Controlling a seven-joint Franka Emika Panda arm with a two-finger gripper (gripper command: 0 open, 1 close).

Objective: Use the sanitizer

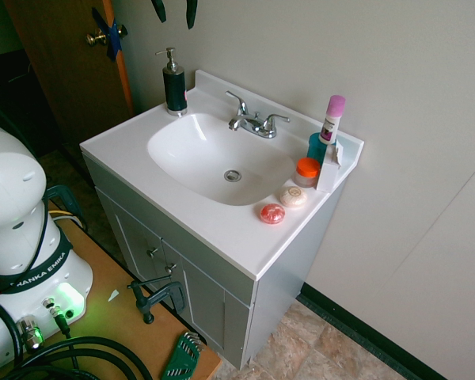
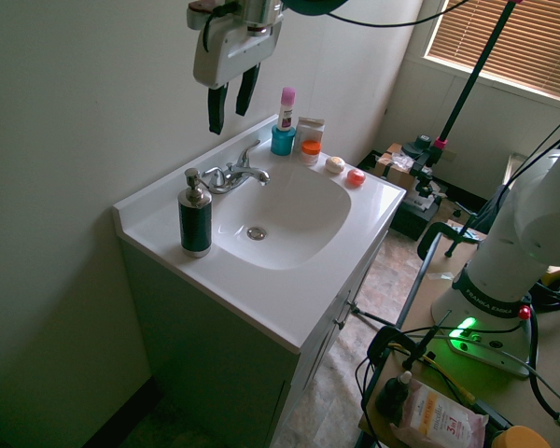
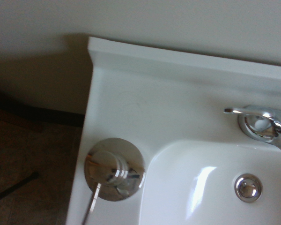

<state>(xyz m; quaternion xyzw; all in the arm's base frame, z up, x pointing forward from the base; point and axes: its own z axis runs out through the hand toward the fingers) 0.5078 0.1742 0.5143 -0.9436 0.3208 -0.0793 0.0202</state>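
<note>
One sanitizer (image 2: 195,220) is being seen standing upright on the back corner of the white vanity top (image 2: 261,294), beside the basin (image 2: 289,219) and on the side of the faucet (image 2: 233,174) away from the toiletries. In the first exterior view the same bottle (image 1: 174,84) is being shown close to the backsplash, its silver pump head uppermost. The gripper (image 2: 231,101) is being held high in the air, well above the bottle and apart from it, nearer the faucet than the bottle in the second exterior view. Its two dark fingers (image 2: 215,110) are being kept spread with a clear gap between them, and nothing is being gripped or touched. Only the fingertips (image 1: 158,9) are being caught at the top edge of the first exterior view. From the wrist view the pump head (image 3: 114,168) is being looked down on from above, with the drain (image 3: 247,187) and a faucet handle (image 3: 257,123) off to one side. At the far end of the counter a pink-capped tube (image 2: 287,105), an orange-lidded jar (image 2: 310,150) and two round soaps (image 2: 345,171) are being left grouped together.
</note>
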